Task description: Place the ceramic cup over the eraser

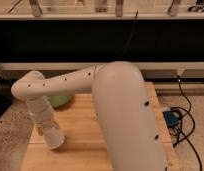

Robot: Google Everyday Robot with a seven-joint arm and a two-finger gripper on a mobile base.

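My gripper [45,129] is at the end of the white arm, low over the left part of the wooden table [80,135]. It is shut on the ceramic cup [54,138], a small plain white tapered cup held tilted, with its far end pointing down and to the right, close to the table top. The black eraser is not in view; the arm or the cup may hide it.
A green bowl [60,100] sits at the table's back left, partly behind the forearm. My big white upper arm [127,120] covers the table's middle and right. A blue box [171,119] and black cables [187,107] lie on the floor to the right.
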